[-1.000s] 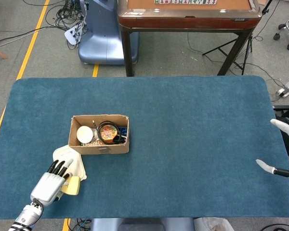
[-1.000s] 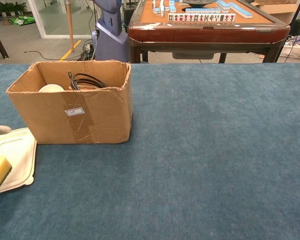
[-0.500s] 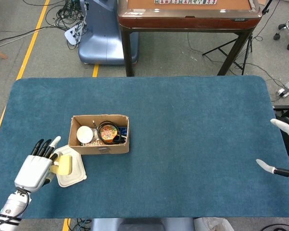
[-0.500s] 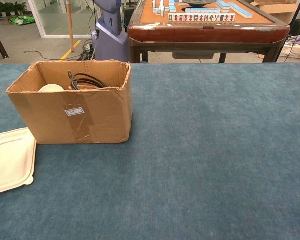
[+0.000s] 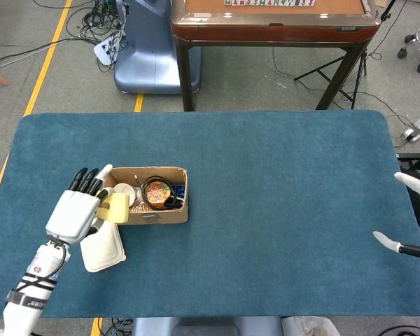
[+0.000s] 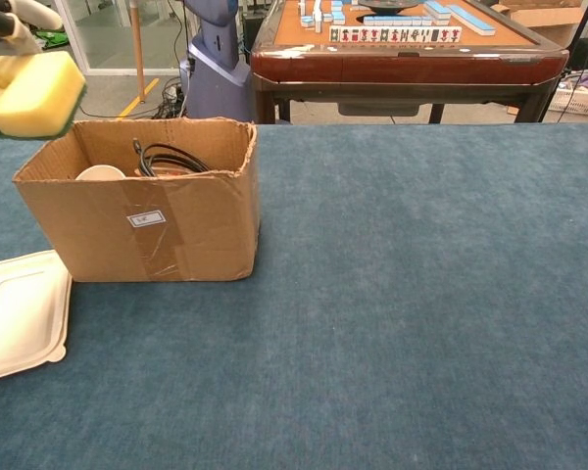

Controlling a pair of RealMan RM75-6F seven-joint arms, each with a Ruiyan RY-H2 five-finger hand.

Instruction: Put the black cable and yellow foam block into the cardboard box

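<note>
Gripping yellow foam block, left hand

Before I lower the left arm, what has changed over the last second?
The left hand, holding the yellow foam block throughout, lifted it from low beside the white lid and carried it up and toward the cardboard box; it now hangs at the box's left edge, above the rim. The box, the black cable inside, the lid and the right hand stayed put.
</note>
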